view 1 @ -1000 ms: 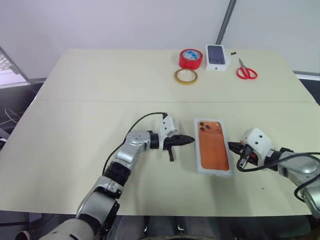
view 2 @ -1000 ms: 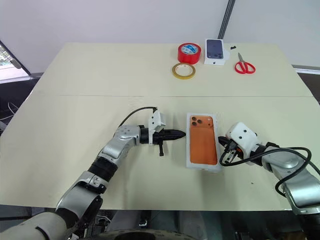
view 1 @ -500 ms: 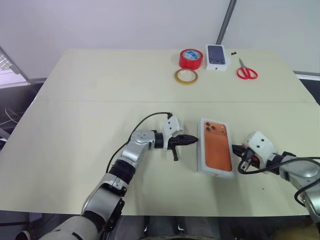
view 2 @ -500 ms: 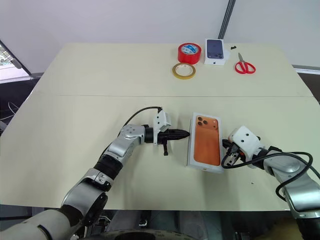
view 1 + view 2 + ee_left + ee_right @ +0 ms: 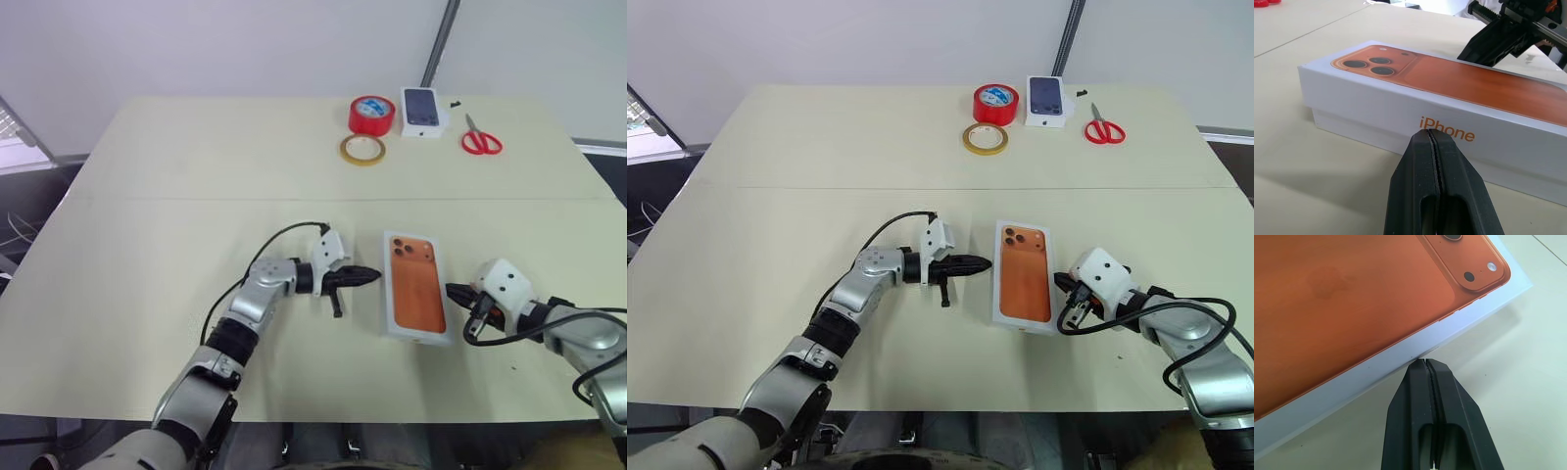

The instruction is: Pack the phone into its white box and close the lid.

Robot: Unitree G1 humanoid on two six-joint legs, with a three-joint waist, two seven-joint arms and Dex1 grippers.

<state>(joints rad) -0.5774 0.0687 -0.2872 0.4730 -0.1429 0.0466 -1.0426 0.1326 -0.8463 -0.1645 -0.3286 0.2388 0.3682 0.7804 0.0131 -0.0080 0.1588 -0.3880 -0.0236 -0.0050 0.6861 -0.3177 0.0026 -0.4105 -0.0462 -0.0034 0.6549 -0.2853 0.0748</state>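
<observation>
The lid (image 5: 416,286), white with an orange phone printed on top, sits over the white box, which shows as a narrow strip (image 5: 1352,129) under the lid's edge. The phone is hidden. My left gripper (image 5: 376,277) is shut and lies level, its tip at the lid's left long side by the orange lettering (image 5: 1447,129). My right gripper (image 5: 450,289) is shut too, its tip at the right long side, low by the table (image 5: 1425,363). I cannot tell whether either tip touches the box.
At the table's far edge stand a red tape roll (image 5: 372,115), a yellowish tape ring (image 5: 362,149), a small white box printed with a dark phone (image 5: 423,110) and red scissors (image 5: 481,140). A seam crosses the table (image 5: 147,200).
The closed box has swung slightly on the table between the two tips and come back nearly straight. Both grippers stay shut and almost in place.
</observation>
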